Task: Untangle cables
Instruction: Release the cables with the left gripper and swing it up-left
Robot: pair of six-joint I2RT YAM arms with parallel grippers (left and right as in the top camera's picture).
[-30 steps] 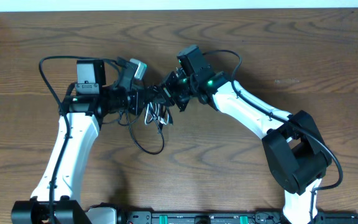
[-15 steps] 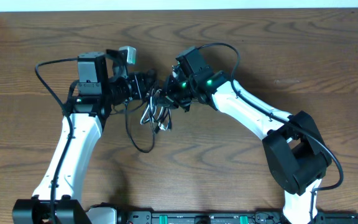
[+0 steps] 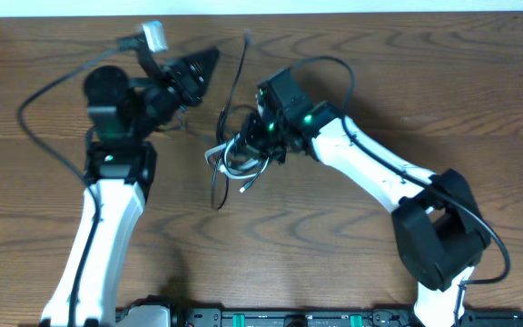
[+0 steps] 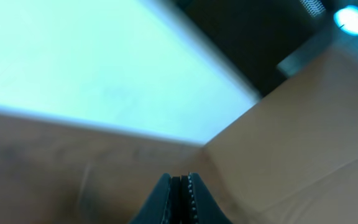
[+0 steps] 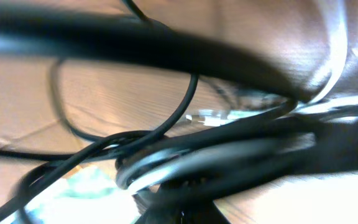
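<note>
Moved: left arm [image 3: 107, 200] has swung away from the tangle toward the far edge of the counter [image 3: 443, 82]; the bundle has stayed about as far from the near edge and spread out.
Left jaws: pressed together, pointing right near the far edge, well apart from the bundle. The left wrist view shows nothing between them.
Right arm [image 3: 370, 168]: reaches in from the near right corner toward mid-counter.
Right jaws: together, held above the counter with the cords draped around them. The right wrist view is too blurred to tell whether a cord is pinched.
Black cord [image 3: 238, 73]: one blurred strand rises from the bundle toward the far edge, passing just right of the left jaws. Other loops lie in the bundle, and a tail trails toward the near edge.
White cord [image 3: 234, 168]: coiled in small loops under the right jaws, wound together with the black cord.
</note>
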